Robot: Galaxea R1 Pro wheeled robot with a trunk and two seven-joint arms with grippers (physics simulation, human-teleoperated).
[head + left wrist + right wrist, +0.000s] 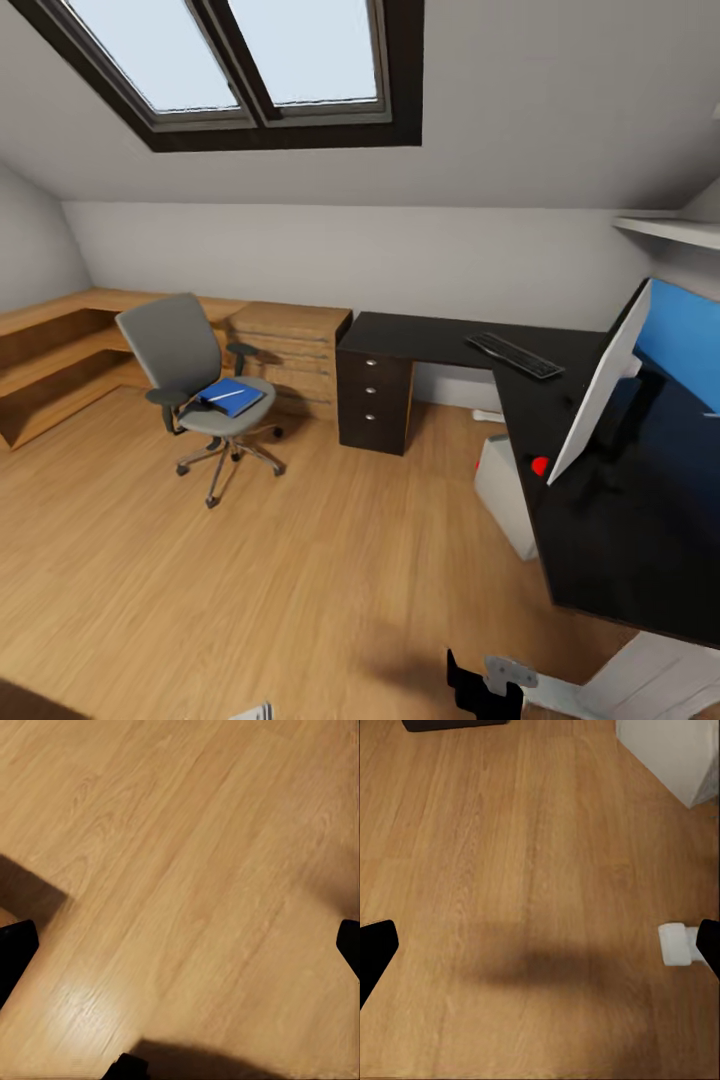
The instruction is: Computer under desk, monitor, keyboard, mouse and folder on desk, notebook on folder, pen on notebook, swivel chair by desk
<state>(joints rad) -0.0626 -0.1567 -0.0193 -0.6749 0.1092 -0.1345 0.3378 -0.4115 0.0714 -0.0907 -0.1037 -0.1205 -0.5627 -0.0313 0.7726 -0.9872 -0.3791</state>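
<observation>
The folder, blue and flat, lies on the seat of the swivel chair at the far left of the room, with the thin pen across its top. To the right stands the black worktop with its drawer unit; the keyboard rests on its far arm, and the monitor stands near on the right arm, seen edge-on. A pale box sits on the floor beneath.

The head view takes in the whole room; the wrist views look down on bare wooden planks. The right claw has its dark fingertips set wide apart over the floor, as has the left claw. Both hang well apart from the chair, gripping nothing.
</observation>
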